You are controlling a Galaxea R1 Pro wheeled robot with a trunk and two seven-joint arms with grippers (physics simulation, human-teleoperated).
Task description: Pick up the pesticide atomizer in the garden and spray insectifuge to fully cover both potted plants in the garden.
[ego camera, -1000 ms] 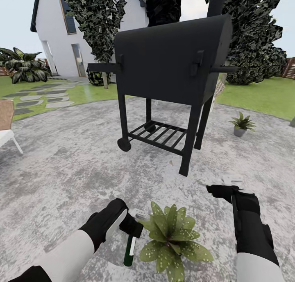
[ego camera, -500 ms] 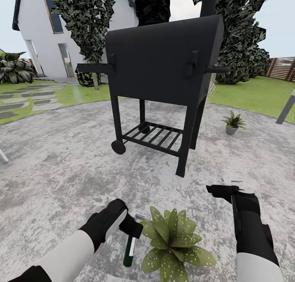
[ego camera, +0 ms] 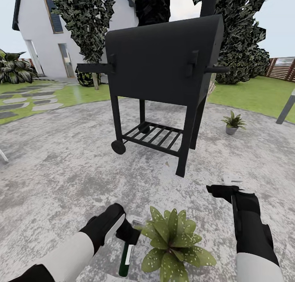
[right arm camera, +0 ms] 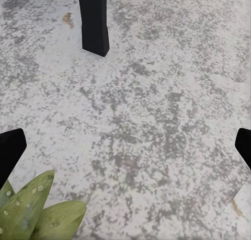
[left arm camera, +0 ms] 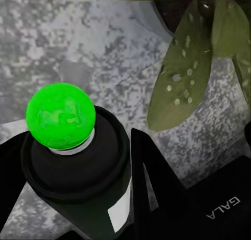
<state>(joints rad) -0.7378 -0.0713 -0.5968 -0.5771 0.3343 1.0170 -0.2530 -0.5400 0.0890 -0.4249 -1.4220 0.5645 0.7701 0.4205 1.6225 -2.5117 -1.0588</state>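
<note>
My left gripper [ego camera: 126,234] is shut on the pesticide atomizer [ego camera: 124,259], a dark green-black bottle hanging base down with its round bright green top beside the leaves. In the left wrist view the bottle [left arm camera: 78,167] sits between black fingers [left arm camera: 154,190], its round bright green end towards the camera. The near potted plant [ego camera: 174,242], a speckled green rosette, stands just right of that gripper; its leaves [left arm camera: 183,78] are close by. The second potted plant [ego camera: 232,122] sits in a grey pot far right on the paving. My right gripper [ego camera: 221,188] is open, its fingertips [right arm camera: 10,151] wide apart over paving.
A tall black barbecue grill [ego camera: 164,69] on legs with a slatted lower shelf stands ahead on the grey paved circle [ego camera: 61,167]; one leg [right arm camera: 94,20] shows near my right hand. Beyond lie lawn, stepping stones [ego camera: 24,104], a white house, dark trees and a brown fence [ego camera: 282,69].
The view swung right early on, then held still. My left gripper has since dropped lower and nearer with the bottle. The right arm has not moved.
</note>
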